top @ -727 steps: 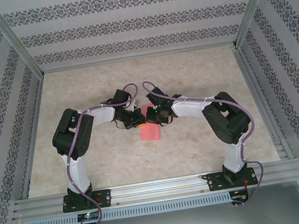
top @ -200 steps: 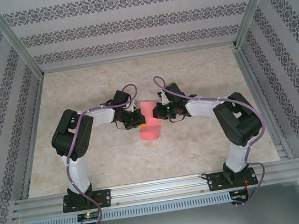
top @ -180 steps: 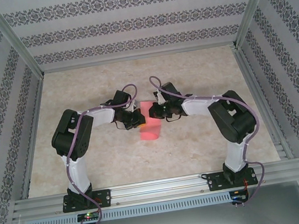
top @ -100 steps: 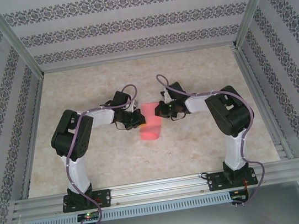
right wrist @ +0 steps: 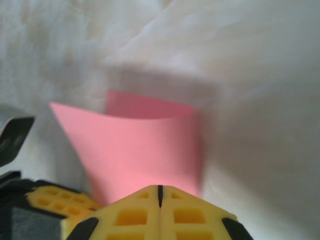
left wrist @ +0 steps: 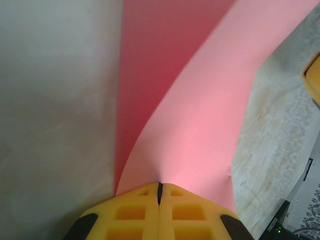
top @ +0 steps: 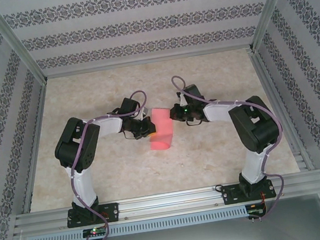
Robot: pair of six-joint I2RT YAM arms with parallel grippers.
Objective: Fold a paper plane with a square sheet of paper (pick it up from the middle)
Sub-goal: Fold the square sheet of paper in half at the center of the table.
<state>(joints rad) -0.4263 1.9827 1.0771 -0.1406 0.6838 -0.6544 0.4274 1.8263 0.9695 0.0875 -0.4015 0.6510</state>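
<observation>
The salmon-pink square sheet of paper (top: pixel 162 133) lies mid-table, bent over on itself, its far part raised. My left gripper (top: pixel 147 126) is at its left side. In the left wrist view these jaws (left wrist: pixel 159 184) are shut on the paper (left wrist: pixel 200 115), which puckers at the tips and fans away. My right gripper (top: pixel 173 114) is at the sheet's far right corner. Its jaws (right wrist: pixel 160 187) are shut, and the curved paper (right wrist: pixel 145 150) rises just beyond the tips. The paper's near edge is hidden behind them, so a pinch cannot be told.
The beige table (top: pixel 225 158) is bounded by patterned walls and an aluminium frame (top: pixel 165 203) at the near edge. A yellow finger of the other gripper shows at the edge of each wrist view: the right finger (left wrist: pixel 314 82) and the left finger (right wrist: pixel 55 200).
The right gripper drew back right and slightly farther. The paper's far part now spreads wider toward the right. The left gripper stayed put.
</observation>
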